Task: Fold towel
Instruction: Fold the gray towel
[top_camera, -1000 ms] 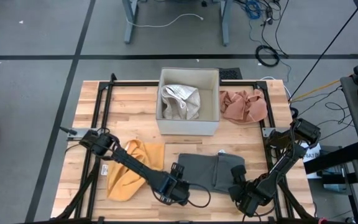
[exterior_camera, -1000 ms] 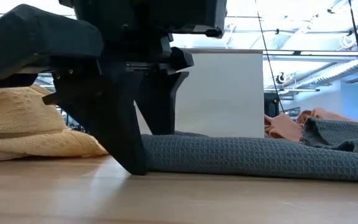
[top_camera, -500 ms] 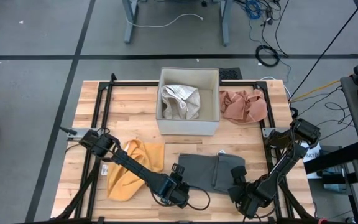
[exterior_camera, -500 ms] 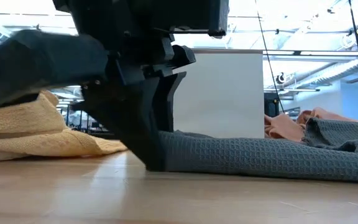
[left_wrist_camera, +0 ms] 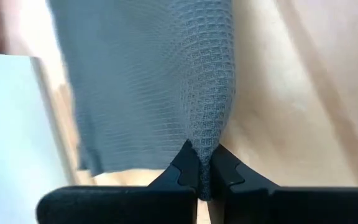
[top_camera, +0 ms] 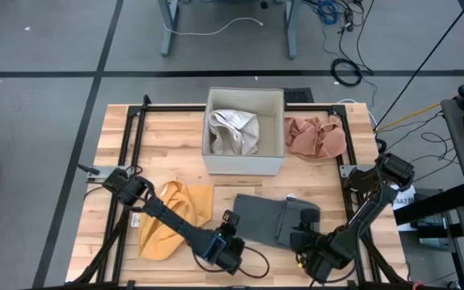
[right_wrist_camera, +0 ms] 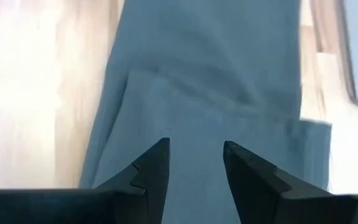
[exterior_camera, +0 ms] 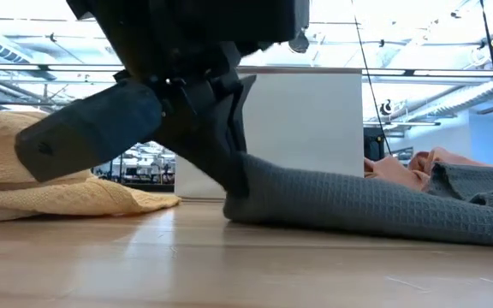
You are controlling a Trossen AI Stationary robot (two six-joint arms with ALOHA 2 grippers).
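A grey waffle towel [top_camera: 268, 216] lies flat near the table's front edge, with part of it folded over itself. My left gripper [top_camera: 230, 235] is at its near left corner, shut on the cloth [left_wrist_camera: 142, 81]. My right gripper [top_camera: 303, 238] stands open over the towel's near right part [right_wrist_camera: 216, 74], its fingers slanting down. Grey cloth shows between them. I cannot tell whether the tips touch it. In the low view the towel [exterior_camera: 358, 205] rests on the wood along its whole length, apart from the pinched end. My left gripper pinches the towel's near left corner [left_wrist_camera: 207, 146] between its two fingers [left_wrist_camera: 188, 171], with the cloth gathered into a narrow ridge. The fingers slant down from the near left. That end [exterior_camera: 245, 175] is drawn up a little; the rest lies on the table.
A yellow towel [top_camera: 176, 217] lies crumpled left of the grey one, under my left arm. Behind stands a white box [top_camera: 244, 153] holding a pale cloth, with a pink cloth [top_camera: 316, 137] to its right. A black frame [top_camera: 135, 121] runs round the table.
My left gripper has shut on the towel's near left corner and rolled. That end has bunched, risen slightly off the wood and shifted toward the right, while the rest stayed flat. My right gripper has risen a little and rolled, still open.
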